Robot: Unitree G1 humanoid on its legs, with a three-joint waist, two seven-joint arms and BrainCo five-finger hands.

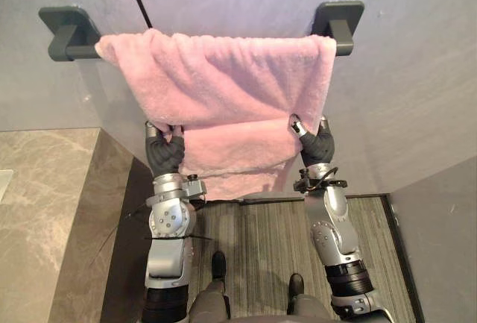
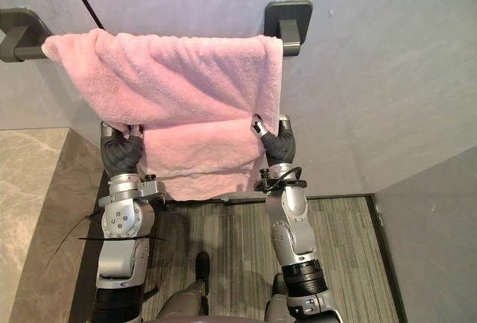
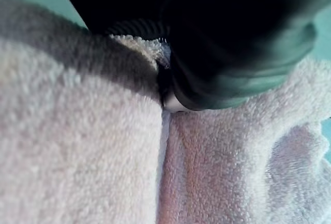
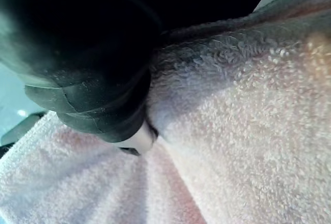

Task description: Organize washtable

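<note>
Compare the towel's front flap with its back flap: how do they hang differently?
The front flap ends higher, its lower edge level with the left robot hand and right robot hand; the back flap hangs lower, past both wrists. The front flap spans most of the bar; the back flap shows between the hands. Both are one pink towel.

Towel (image 1: 223, 84) pink; rail bracket (image 1: 339, 19) dark grey; counter (image 1: 45, 204) beige veined marble; floor (image 1: 268, 237) grey-brown striped.

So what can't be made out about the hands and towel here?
- Left hand: its hold on the pink towel, buried in cloth, eye views and left wrist view.
- Right hand: same, its wrist view.
- Towel bar: middle covered by the towel; left bracket cut off in right eye view.
</note>
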